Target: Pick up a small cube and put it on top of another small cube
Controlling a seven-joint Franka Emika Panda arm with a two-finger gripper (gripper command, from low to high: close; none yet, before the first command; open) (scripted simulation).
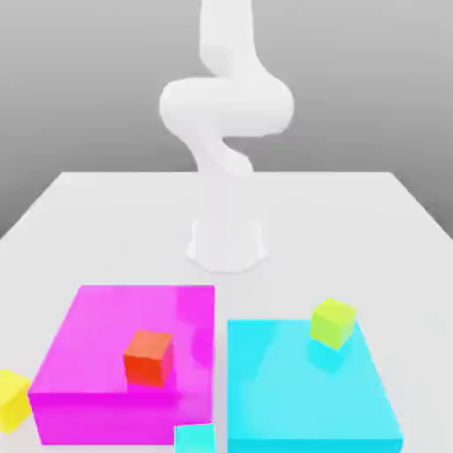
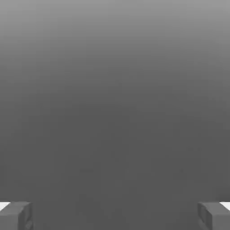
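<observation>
Small cubes on and around two blocks, gripper wide open and empty

We see the gripper (image 2: 115, 216) in the hand view, fingers spread wide, nothing between them, plain grey behind. In the exterior view the white robot arm (image 1: 226, 106) stands folded at the far part of the pale table (image 1: 318, 230). We have two large flat blocks nearer the camera: magenta block (image 1: 106, 341) on the exterior view's left, cyan block (image 1: 301, 389) on its right, a narrow gap between. Red-orange cube (image 1: 149, 358) sits on the magenta block. Yellow-green cube (image 1: 333, 323) is at the cyan block's far right corner area. Yellow cube (image 1: 12, 401) is at the left edge, cut off, beside the magenta block. Small cyan cube (image 1: 195, 439) is at the bottom edge, partly cut off. We see no small cube stacked on another.
</observation>
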